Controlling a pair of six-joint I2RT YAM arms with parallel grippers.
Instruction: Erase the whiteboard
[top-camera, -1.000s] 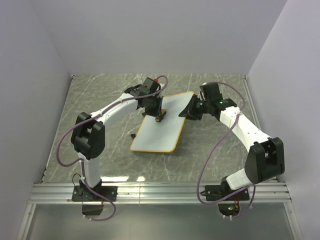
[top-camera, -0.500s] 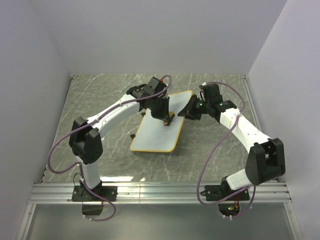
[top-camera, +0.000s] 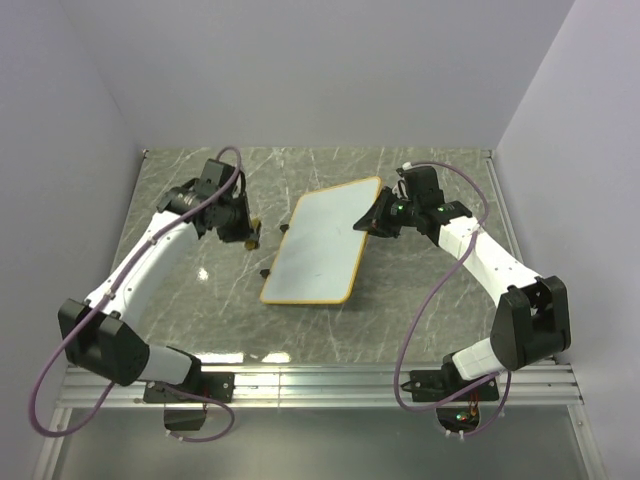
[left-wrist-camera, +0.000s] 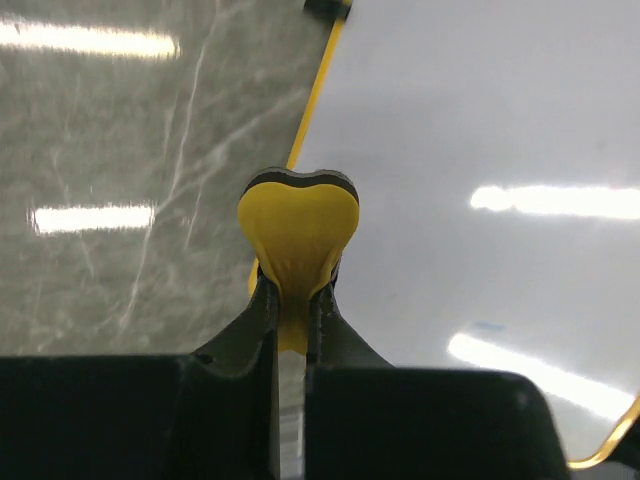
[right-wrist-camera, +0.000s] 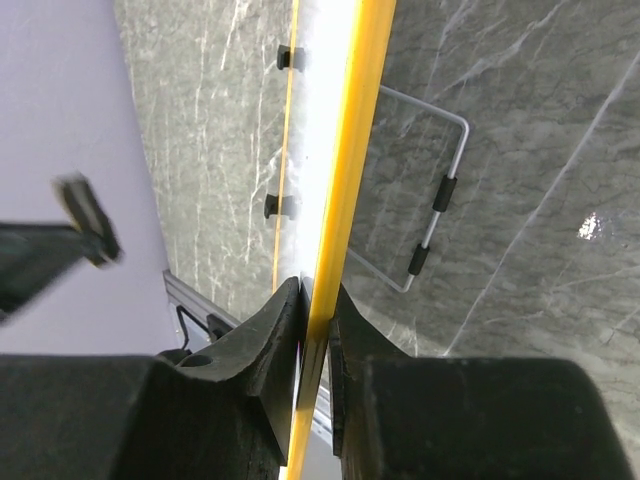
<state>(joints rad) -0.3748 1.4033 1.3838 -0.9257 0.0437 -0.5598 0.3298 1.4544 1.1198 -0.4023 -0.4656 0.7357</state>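
The whiteboard (top-camera: 318, 245) lies mid-table, white with an orange-yellow frame and looking nearly clean. My left gripper (top-camera: 246, 236) is off the board's left side, shut on the small yellow eraser (top-camera: 254, 229). In the left wrist view the eraser (left-wrist-camera: 298, 225) sticks out between my jaws, over the board's left frame edge; the board (left-wrist-camera: 480, 130) fills the right and carries a faint blue smudge (left-wrist-camera: 487, 327). My right gripper (top-camera: 379, 220) is shut on the board's right edge. In the right wrist view the yellow frame (right-wrist-camera: 345, 180) runs between the shut jaws.
A wire stand (right-wrist-camera: 440, 190) with black sleeves shows under the board in the right wrist view. Small black clips (right-wrist-camera: 288, 58) sit on the board's left edge. Grey walls enclose the marbled table (top-camera: 190, 200) at the back and both sides.
My left arm has swung left, carrying the eraser from the board's upper middle to beyond its left edge. My right gripper has kept its grip on the board's edge.
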